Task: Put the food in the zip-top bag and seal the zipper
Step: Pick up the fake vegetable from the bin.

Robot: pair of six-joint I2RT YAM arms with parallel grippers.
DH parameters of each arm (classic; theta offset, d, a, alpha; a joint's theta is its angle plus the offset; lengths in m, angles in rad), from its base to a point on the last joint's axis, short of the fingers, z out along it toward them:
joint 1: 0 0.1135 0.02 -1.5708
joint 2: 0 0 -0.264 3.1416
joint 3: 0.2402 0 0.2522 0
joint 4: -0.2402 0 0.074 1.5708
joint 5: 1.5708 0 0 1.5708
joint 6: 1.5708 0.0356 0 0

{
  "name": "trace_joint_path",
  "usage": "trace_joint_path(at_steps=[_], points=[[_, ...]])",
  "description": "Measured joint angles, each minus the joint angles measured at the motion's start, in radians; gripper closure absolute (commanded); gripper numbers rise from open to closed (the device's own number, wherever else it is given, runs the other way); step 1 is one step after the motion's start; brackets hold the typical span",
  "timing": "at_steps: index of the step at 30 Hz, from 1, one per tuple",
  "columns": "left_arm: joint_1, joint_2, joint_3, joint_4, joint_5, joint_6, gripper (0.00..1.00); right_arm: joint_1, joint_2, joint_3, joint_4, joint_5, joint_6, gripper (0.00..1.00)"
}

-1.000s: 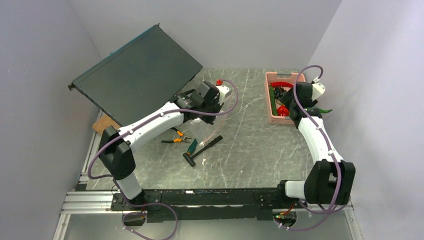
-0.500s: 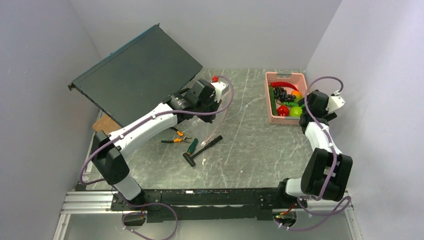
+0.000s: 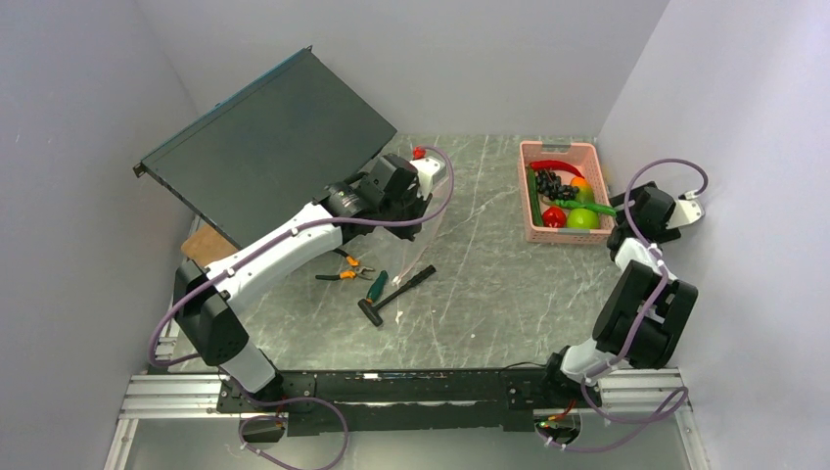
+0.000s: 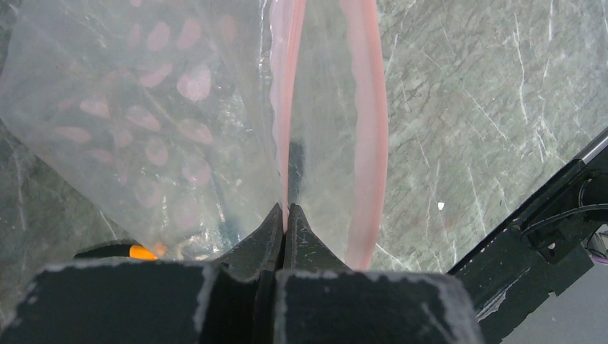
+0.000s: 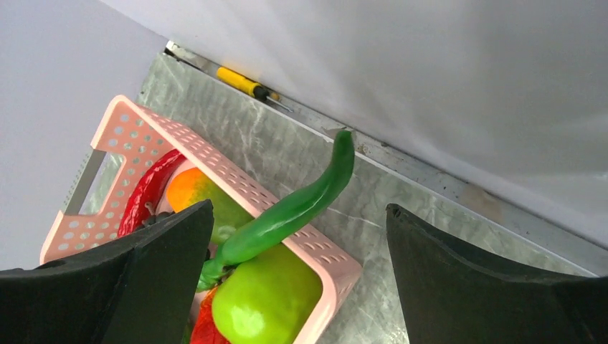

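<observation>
Zero food [image 3: 566, 201] bagged, all in basket [image 3: 533, 233] | left hand [image 4: 285, 215] pinched on bag [image 4: 143, 107] zipper [image 4: 369, 107], mouth unsealed, well left of basket | right hand [image 5: 297, 209] wide, empty, just right of basket | remaining: load, seal

You had plain pale walls [image 3: 411, 59] around a grey marbled table [image 3: 489, 284], with a dark panel [image 3: 274, 147] leaning far left.

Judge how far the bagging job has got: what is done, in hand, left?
Done: nothing bagged; the food sits in the basket. In hand: the left gripper is shut on the zipper, the bag unsealed; the right gripper is open, empty, beside the basket. Left: all loading, then sealing.
</observation>
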Motion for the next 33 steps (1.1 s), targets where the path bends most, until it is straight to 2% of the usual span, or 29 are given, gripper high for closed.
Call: trace_joint_path(at_steps=[6,14,21,33], points=[[-0.001,0.0,0.0,-0.002,-0.005,0.002,1.0,-0.032,0.081,-0.001,0.077,-0.085,0.052,0.13],[-0.014,0.0,0.0,-0.002,-0.016,0.006,1.0,-0.042,0.165,-0.015,0.177,-0.181,0.14,0.25],[-0.016,0.0,0.0,-0.002,-0.023,0.008,1.0,-0.039,0.165,-0.038,0.217,-0.185,0.151,0.5],[-0.031,0.0,0.0,-0.003,-0.047,0.022,1.0,-0.032,0.151,-0.078,0.341,-0.217,0.144,0.85]])
